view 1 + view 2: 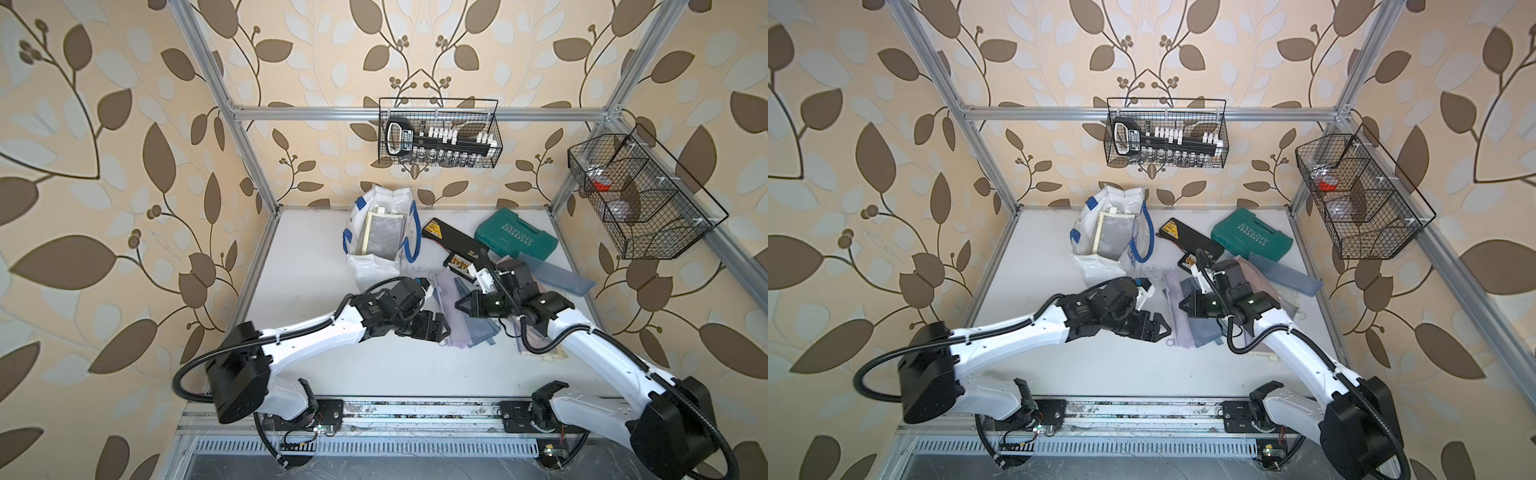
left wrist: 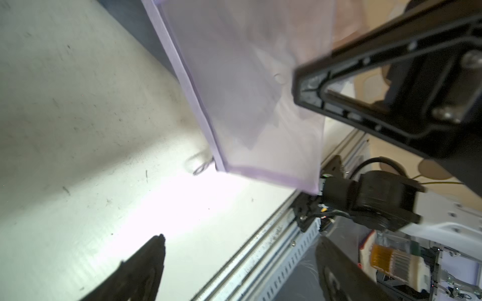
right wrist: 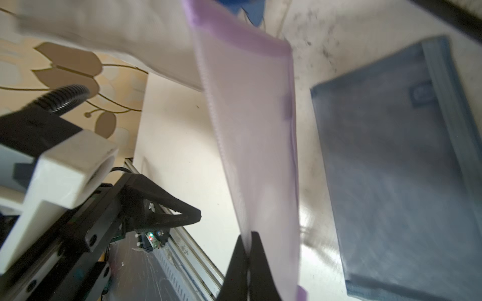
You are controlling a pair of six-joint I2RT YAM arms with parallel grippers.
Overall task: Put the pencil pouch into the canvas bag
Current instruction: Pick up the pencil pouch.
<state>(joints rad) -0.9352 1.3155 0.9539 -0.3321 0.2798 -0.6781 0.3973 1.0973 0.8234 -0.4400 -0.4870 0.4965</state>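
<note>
The canvas bag [image 1: 376,266] [image 1: 1100,266], white with blue handles, stands open at the back of the table; a grey mesh pouch [image 1: 384,235] lies inside it. The pencil pouch [image 3: 255,130] [image 2: 247,104] is translucent purple. My right gripper [image 3: 249,234] [image 1: 458,305] [image 1: 1180,305] is shut on one edge of it, and it hangs lifted off the table. It shows in both top views [image 1: 451,320] [image 1: 1179,328] in front of the bag. My left gripper [image 2: 240,242] [image 1: 1165,326] is open beside the pouch's lower corner, with nothing between its fingers.
A blue-grey pouch [image 3: 391,169] [image 1: 478,328] lies flat under the held one. A green tool case [image 1: 515,237], a black case [image 1: 451,241] and a blue sleeve [image 1: 557,276] lie at the back right. Wire baskets [image 1: 440,133] [image 1: 640,195] hang on the frame.
</note>
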